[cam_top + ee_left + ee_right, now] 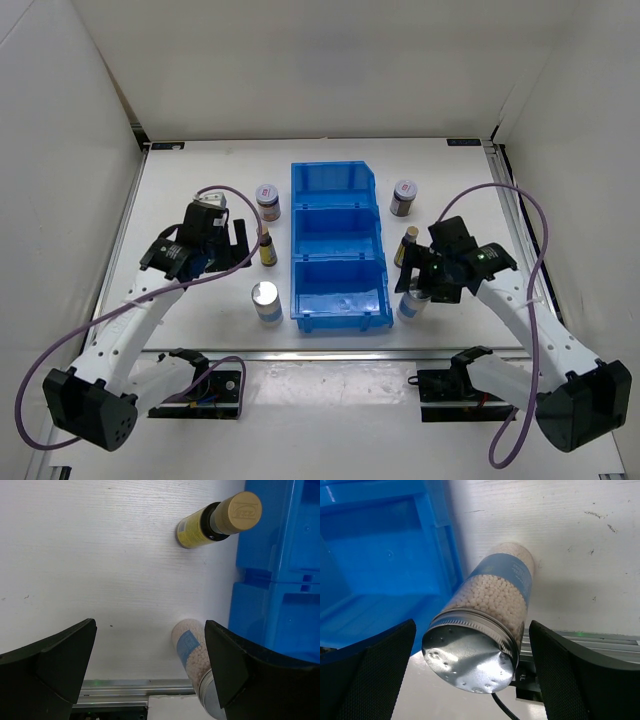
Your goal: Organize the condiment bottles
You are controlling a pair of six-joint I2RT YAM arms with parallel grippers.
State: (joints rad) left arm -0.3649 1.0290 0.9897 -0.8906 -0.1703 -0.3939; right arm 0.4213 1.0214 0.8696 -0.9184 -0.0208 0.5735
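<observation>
Silver-capped pellet shaker [492,600] sits inside your wide-open right gripper [470,665]; probably light, rigid, slick: grip its blue-labelled body.

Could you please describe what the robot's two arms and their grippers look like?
Both arms have white links with black joint housings. The left arm and right arm each trail a looping purple cable. Small green lights glow on the right wrist. The left gripper and right gripper have broad, black, wedge-shaped fingers, finely textured.
</observation>
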